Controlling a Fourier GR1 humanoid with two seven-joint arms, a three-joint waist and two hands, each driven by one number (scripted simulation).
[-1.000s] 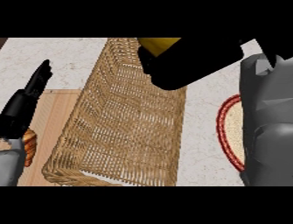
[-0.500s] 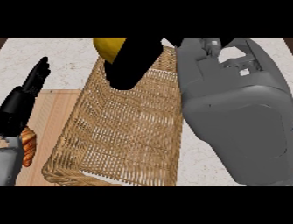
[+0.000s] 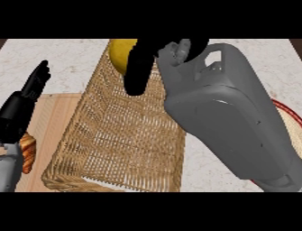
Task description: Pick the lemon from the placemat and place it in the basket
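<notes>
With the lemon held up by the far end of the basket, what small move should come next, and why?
Probably lower the right hand a little and then open it. Its fingers are curled round the lemon, which sits above the far end of the wicker basket, so release there should land it inside. The left hand rests open at the left.

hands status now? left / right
Left hand: open, resting at the view's left.
Right hand: shut on the lemon, over the basket.
</notes>
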